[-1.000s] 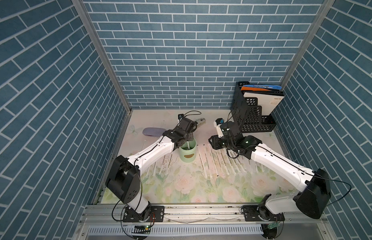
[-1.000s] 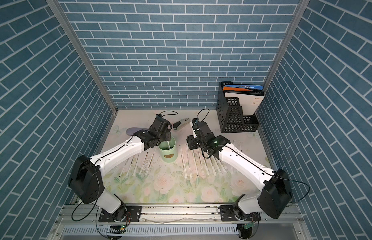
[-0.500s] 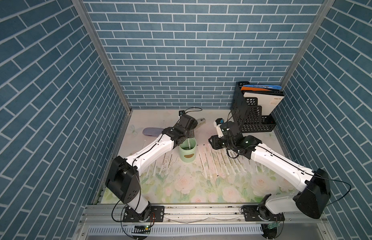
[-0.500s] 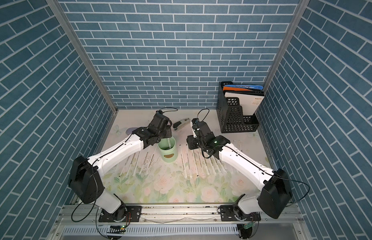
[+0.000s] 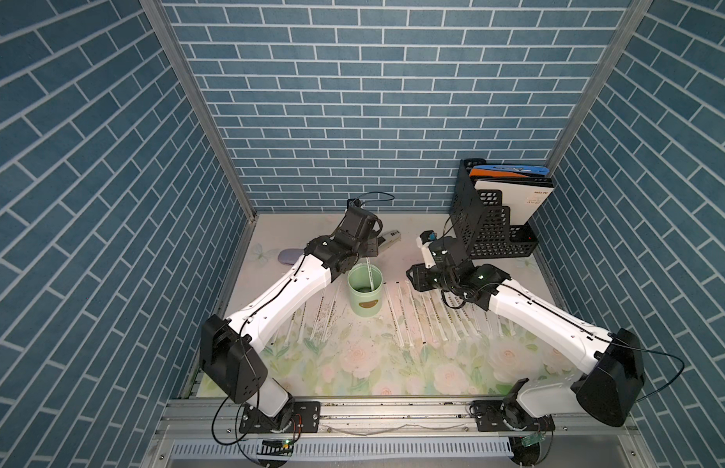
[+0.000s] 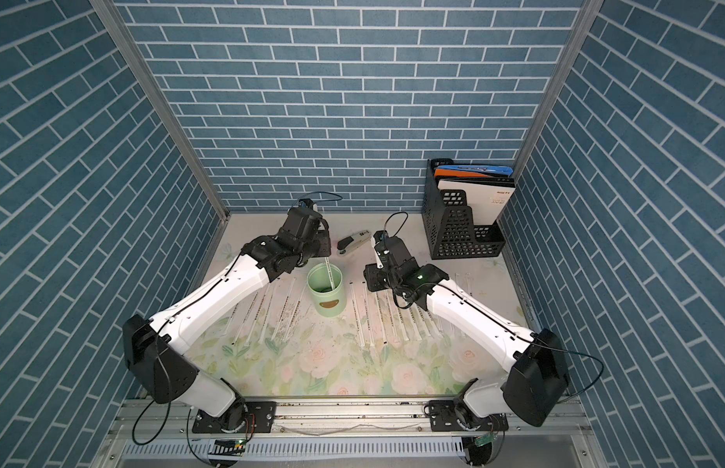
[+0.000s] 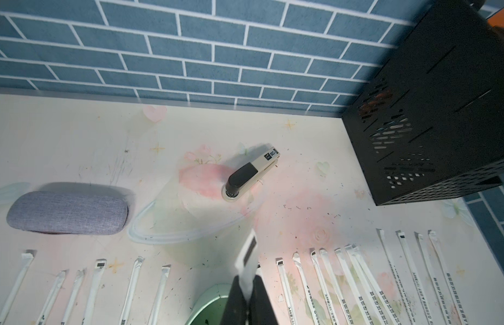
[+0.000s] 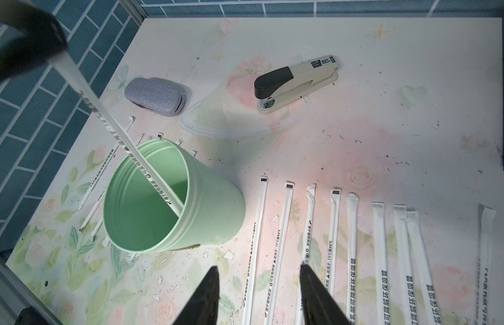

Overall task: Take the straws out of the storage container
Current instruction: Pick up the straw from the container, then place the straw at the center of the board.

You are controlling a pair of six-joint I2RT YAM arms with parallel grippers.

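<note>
Mid-mat, between the two arms: the storage container (image 8: 217,208), a smooth mint-green cylinder, ridged inside near the rim, with a brown oval label on its side. It stands upright.

In it is one held straw (image 8: 118,135): thin, in a flat white paper wrapper with dark lettering. It leans, lower end against the inner wall, upper end above the rim. The left gripper (image 7: 246,278) is clenched on that upper end. A crumpled wrapper tip with a black mark sticks out past the fingers.

The right gripper (image 8: 258,267) has its jaws apart with nothing between them, above the mat just beside the cup.

The other straws (image 8: 380,253) lie flat on the floral mat (image 5: 352,364) in rows either side of the cup, roughly parallel, a few overlapping. The mat is scuffed and flecked with paper bits near the cup base.

Behind the cup:
- a beige stapler (image 8: 296,78) with a black top
- a grey woven-fabric oval case (image 8: 155,95), toward the left wall

Far right corner: a black perforated file holder (image 5: 490,231) with upright folders (image 5: 514,198) in white, orange and blue.
</note>
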